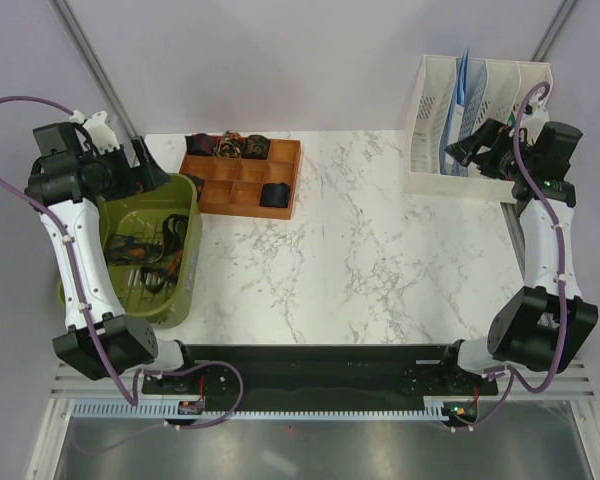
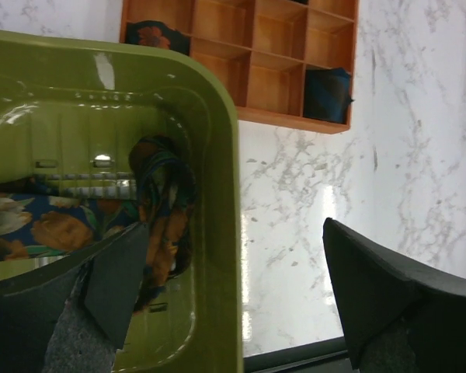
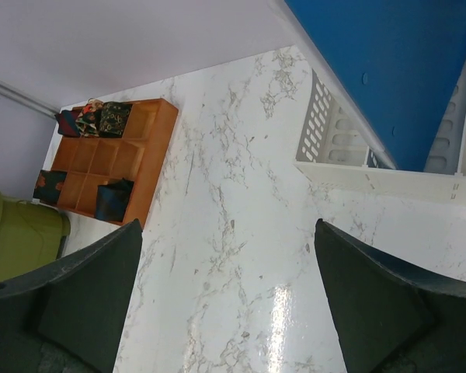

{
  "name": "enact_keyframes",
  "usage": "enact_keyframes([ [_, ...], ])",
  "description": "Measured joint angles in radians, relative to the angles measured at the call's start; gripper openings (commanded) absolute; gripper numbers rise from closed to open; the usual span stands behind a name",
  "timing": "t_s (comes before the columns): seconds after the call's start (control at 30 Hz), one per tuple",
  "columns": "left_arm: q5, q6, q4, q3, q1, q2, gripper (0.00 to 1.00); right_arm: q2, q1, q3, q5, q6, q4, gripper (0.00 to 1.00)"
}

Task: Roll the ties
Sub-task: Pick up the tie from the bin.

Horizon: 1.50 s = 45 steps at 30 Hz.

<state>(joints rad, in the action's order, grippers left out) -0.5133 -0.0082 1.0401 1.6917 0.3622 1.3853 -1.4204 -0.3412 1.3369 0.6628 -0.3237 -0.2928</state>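
Several loose patterned ties (image 1: 145, 255) lie tangled in the green bin (image 1: 190, 240); one orange-and-dark tie (image 2: 167, 210) shows in the left wrist view. Rolled ties (image 1: 228, 146) sit in the back row of the wooden compartment tray (image 1: 230, 195), and a dark roll (image 1: 273, 195) sits in a front compartment. My left gripper (image 1: 150, 170) is open and empty over the bin's far right rim (image 2: 217, 155), its jaws well above it (image 2: 234, 225). My right gripper (image 1: 470, 150) is open and empty, held high at the far right (image 3: 228, 225).
A white file organizer (image 1: 480, 120) with blue folders stands at the back right, close to my right gripper. The green bin takes up the table's left edge. The tray (image 3: 151, 148) and its rolls (image 3: 93, 118) also show in the right wrist view.
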Motion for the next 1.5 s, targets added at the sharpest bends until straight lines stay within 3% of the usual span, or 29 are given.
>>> enact_keyframes([
  [0.2,-0.006,0.254,0.055,-0.020,0.154,0.053,1.00,-0.019,0.006,0.006,0.007,0.006,0.000,0.98],
  [0.43,0.048,0.591,0.057,-0.306,0.202,0.094,0.97,-0.019,0.006,0.006,0.007,0.012,0.000,0.98],
  [0.6,0.057,0.657,0.040,-0.358,0.192,0.160,0.96,-0.023,0.006,0.006,0.007,0.018,0.000,0.98],
  [0.87,0.095,0.664,-0.170,-0.480,0.069,0.223,0.82,-0.076,0.006,0.006,0.010,0.022,-0.005,0.98],
  [1.07,0.174,0.649,-0.327,-0.538,0.000,0.275,0.67,-0.083,0.006,0.006,0.013,0.025,-0.016,0.98],
  [1.17,0.216,0.632,-0.399,-0.543,-0.010,0.302,0.47,-0.083,0.006,0.006,0.014,0.026,-0.019,0.98],
  [1.2,0.227,0.626,-0.417,-0.546,-0.013,0.307,0.32,-0.084,0.006,0.006,0.014,0.026,-0.019,0.98],
  [1.3,0.256,0.597,-0.458,-0.549,-0.025,0.320,0.12,-0.083,0.006,0.006,0.014,0.026,-0.022,0.98],
  [1.4,0.274,0.569,-0.479,-0.545,-0.031,0.313,0.02,-0.083,0.006,0.006,0.014,0.025,-0.022,0.98],
  [1.5,0.279,0.541,-0.478,-0.524,-0.026,0.269,0.02,-0.083,0.006,0.006,0.015,0.025,-0.022,0.98],
])
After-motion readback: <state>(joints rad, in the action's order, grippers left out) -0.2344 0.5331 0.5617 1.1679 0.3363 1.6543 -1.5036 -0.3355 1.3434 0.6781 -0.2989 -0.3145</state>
